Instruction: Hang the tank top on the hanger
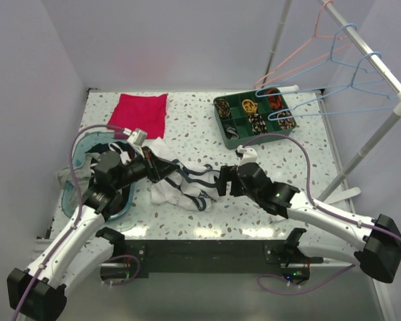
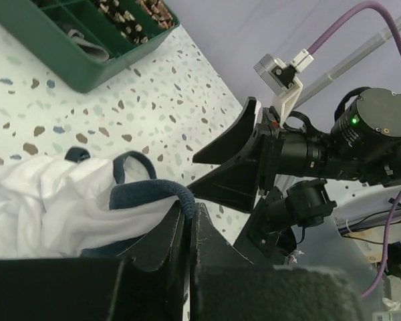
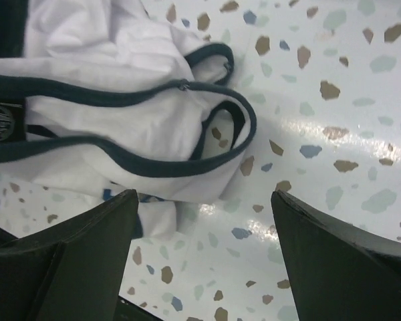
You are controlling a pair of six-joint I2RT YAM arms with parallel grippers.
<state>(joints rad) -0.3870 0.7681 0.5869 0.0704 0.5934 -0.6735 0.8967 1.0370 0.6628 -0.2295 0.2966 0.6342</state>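
The tank top (image 1: 182,182) lies crumpled on the speckled table between the two arms, white with navy trim. My left gripper (image 1: 162,168) is shut on a navy-trimmed strap (image 2: 177,194) at the shirt's left side; the white cloth (image 2: 53,200) bunches beside the fingers. My right gripper (image 1: 222,182) is open just right of the shirt, low over the table. In the right wrist view the gripper (image 3: 204,221) is empty, and the shirt's trimmed loops (image 3: 120,107) lie just beyond its left finger. The light-blue hanger (image 1: 334,91) hangs on the rack at the back right.
A red folded cloth (image 1: 140,112) lies at the back left. A green compartment tray (image 1: 254,119) stands at the back right, also in the left wrist view (image 2: 87,47). A pink hanger (image 1: 287,63) hangs on the rack's rail (image 1: 381,67). A clear teal bin (image 1: 77,177) sits at the left edge.
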